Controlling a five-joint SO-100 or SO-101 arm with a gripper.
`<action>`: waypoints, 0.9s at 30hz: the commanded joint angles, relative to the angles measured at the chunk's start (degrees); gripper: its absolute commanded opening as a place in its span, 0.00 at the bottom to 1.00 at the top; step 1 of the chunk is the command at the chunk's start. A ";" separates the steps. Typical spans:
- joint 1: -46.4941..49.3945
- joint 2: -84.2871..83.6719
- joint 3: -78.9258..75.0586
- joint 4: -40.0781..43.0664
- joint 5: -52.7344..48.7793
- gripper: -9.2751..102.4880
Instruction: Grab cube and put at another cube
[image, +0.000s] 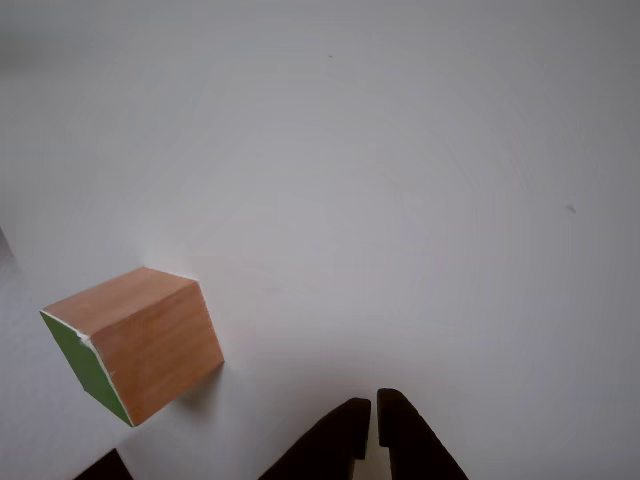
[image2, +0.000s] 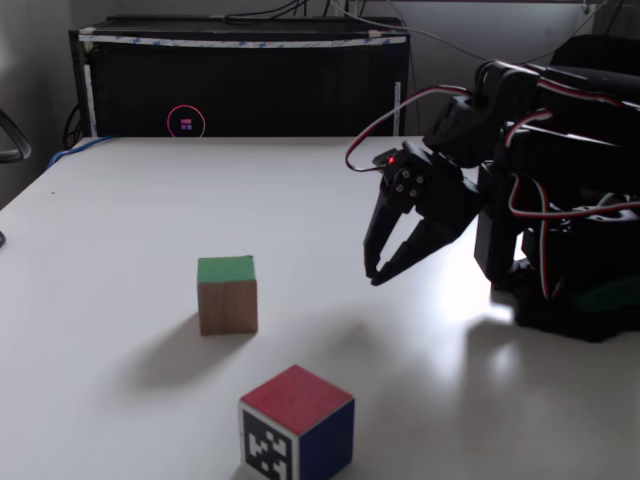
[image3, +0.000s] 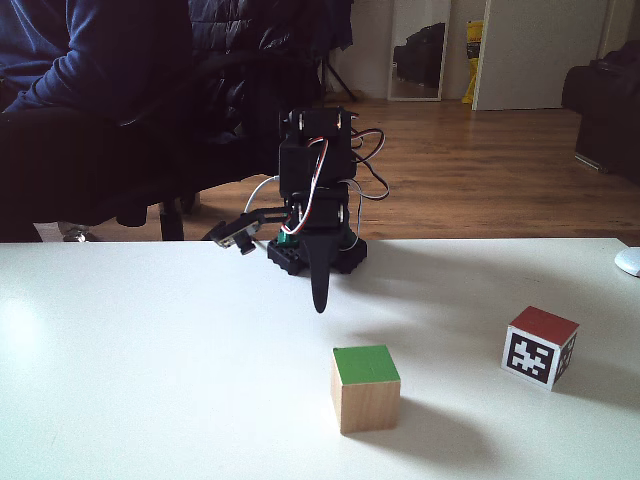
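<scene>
The cube (image2: 227, 294) is being shown as a small block of light wood with fine grain lines, and its top face is painted bright green. It is sitting on the smooth white desk (image2: 120, 220), well apart from the black gripper (image2: 374, 274). In the other view the same cube (image: 133, 343) is being seen tilted, its green face edged in thin white.

Another cube (image2: 297, 424) is being seen near the front of the desk in a fixed view — red on top, blue on one side, and a white face printed with a black-and-white square tag. No letters can be read on it.

The jaws are being held pinched together on nothing, with only a thin gap between the pointed black tips, and they are hanging above the desk beside the cube. Red and white wires are looping over the arm (image3: 315, 170).

A dark chair (image3: 150, 150) is standing behind the desk.
</scene>
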 joint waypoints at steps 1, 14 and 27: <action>-3.16 0.26 -2.99 0.35 -2.02 0.08; -3.16 0.26 -2.99 0.35 -2.02 0.08; 1.14 0.09 -6.24 0.88 3.34 0.08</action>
